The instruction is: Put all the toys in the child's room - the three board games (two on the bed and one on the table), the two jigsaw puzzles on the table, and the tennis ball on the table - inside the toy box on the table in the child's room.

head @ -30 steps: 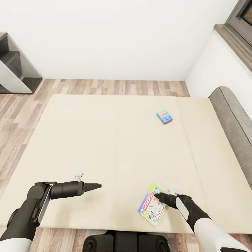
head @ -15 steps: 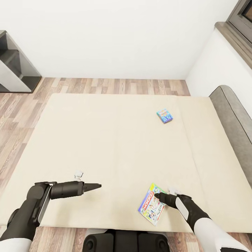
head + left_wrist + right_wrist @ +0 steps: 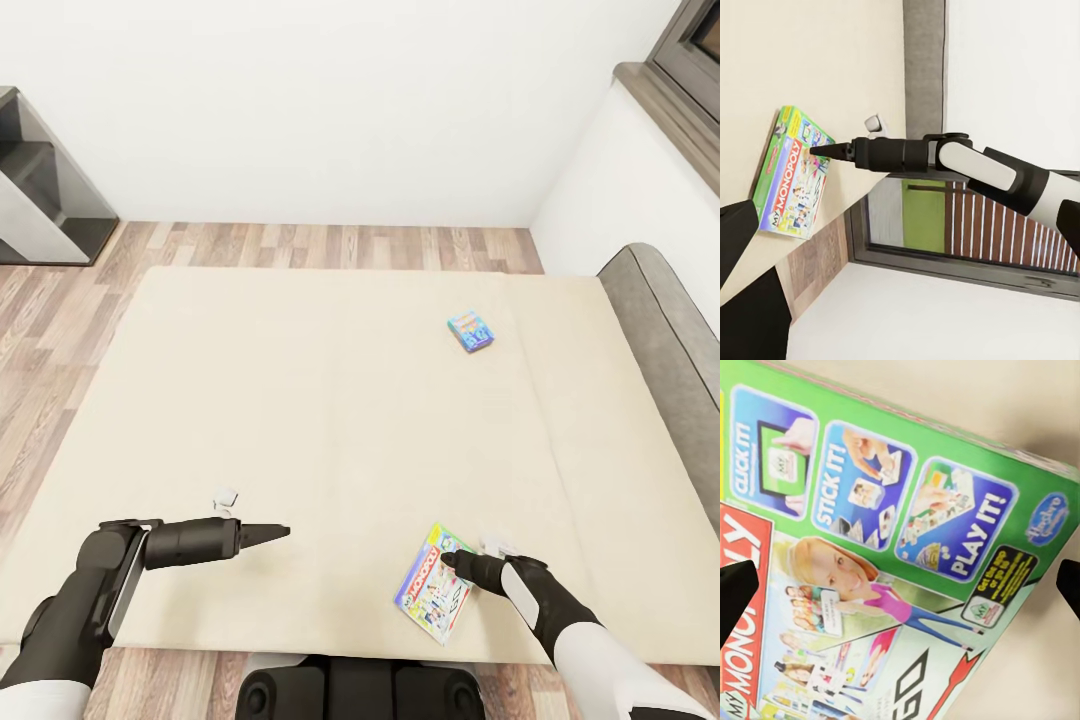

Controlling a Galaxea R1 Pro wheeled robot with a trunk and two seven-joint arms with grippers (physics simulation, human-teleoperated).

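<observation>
Two board games lie on the beige bed (image 3: pixel 300 400). A green Monopoly box (image 3: pixel 433 597) rests near the front edge, and a small blue box (image 3: pixel 470 331) lies further back to the right. My right gripper (image 3: pixel 447 560) hovers at the Monopoly box's far corner. In the right wrist view that gripper (image 3: pixel 900 585) is open, its fingertips (image 3: pixel 735 592) spread wide over the lid (image 3: pixel 870 510). My left gripper (image 3: pixel 280 531) is open over bare mattress, well left of the box. The left wrist view shows the right gripper (image 3: pixel 817 150) hovering above the Monopoly box (image 3: pixel 791 180).
The bed's grey headboard (image 3: pixel 660 320) runs along the right. A dark shelf unit (image 3: pixel 40 200) stands at the far left on the wood floor (image 3: pixel 330 248). A window sill (image 3: pixel 670 100) juts out at the upper right. My base (image 3: pixel 360 690) sits against the bed's front edge.
The head view shifted very slightly a second ago. Both arms and both boxes have stayed where they were.
</observation>
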